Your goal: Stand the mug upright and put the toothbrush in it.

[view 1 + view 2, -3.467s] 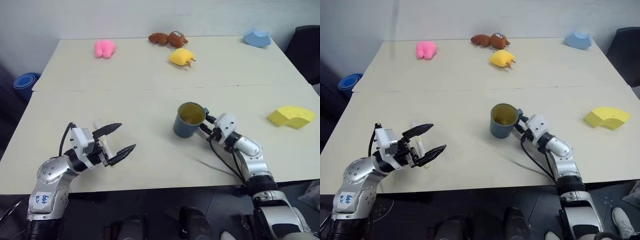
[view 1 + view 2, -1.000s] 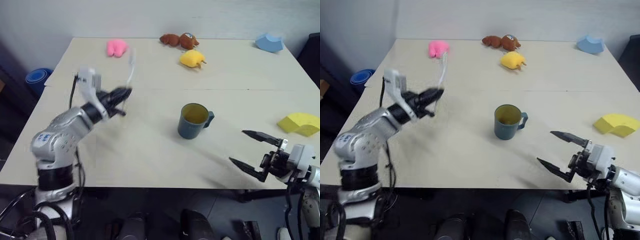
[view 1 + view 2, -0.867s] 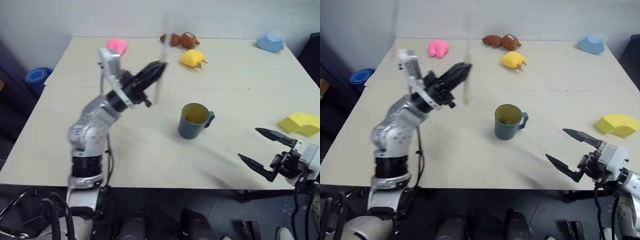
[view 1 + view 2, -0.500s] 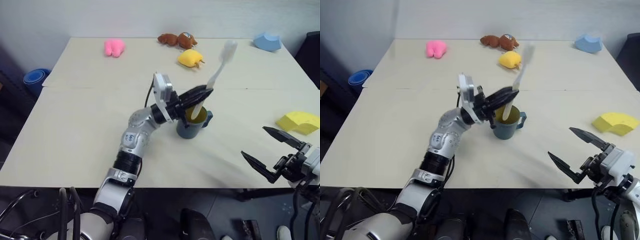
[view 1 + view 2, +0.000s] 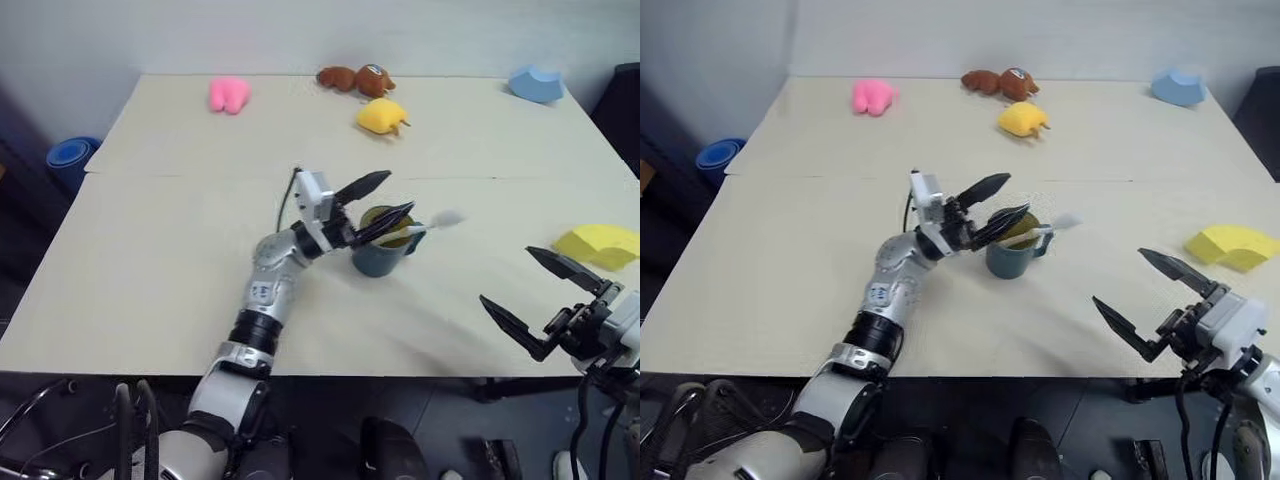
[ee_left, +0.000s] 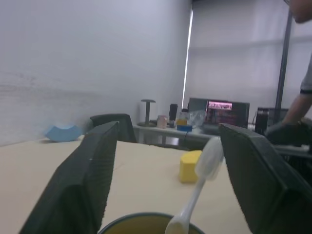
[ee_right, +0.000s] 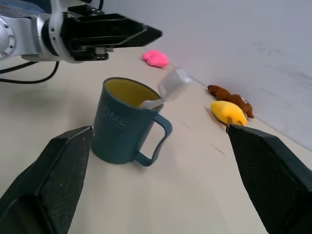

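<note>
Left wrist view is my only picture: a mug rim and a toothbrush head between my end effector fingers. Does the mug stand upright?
Observer: Yes, the mug stands upright on the table.
Operator: Where does the toothbrush lean?
Observer: The toothbrush has its lower end inside the mug and its head leans out over the side with the loop handle.
Operator: And the other arm?
Observer: The right end effector is open near the table's front edge, apart from the mug.
</note>
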